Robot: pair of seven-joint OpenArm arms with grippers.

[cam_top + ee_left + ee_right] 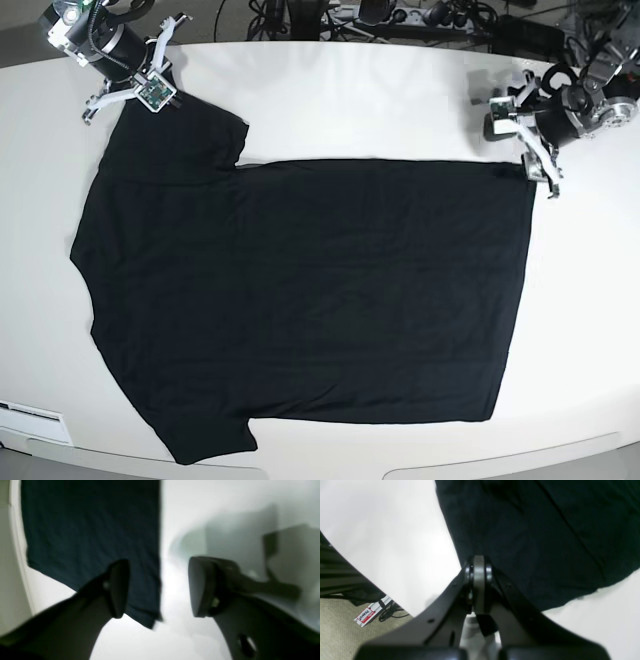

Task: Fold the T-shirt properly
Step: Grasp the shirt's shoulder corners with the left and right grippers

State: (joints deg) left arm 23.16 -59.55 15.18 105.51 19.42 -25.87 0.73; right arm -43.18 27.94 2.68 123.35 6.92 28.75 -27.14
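One T-shirt, black, plain side up, spread flat on white table. Left gripper jaws apart at hem corner. Right gripper pressed together at sleeve edge; cloth between fingers unclear.

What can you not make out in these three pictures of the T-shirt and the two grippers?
- T-shirt underside: base view, hidden against the table.
- Left gripper: left wrist view, motion blur smears the hem corner.
- Right gripper: right wrist view, its closed fingers hide any pinched cloth.
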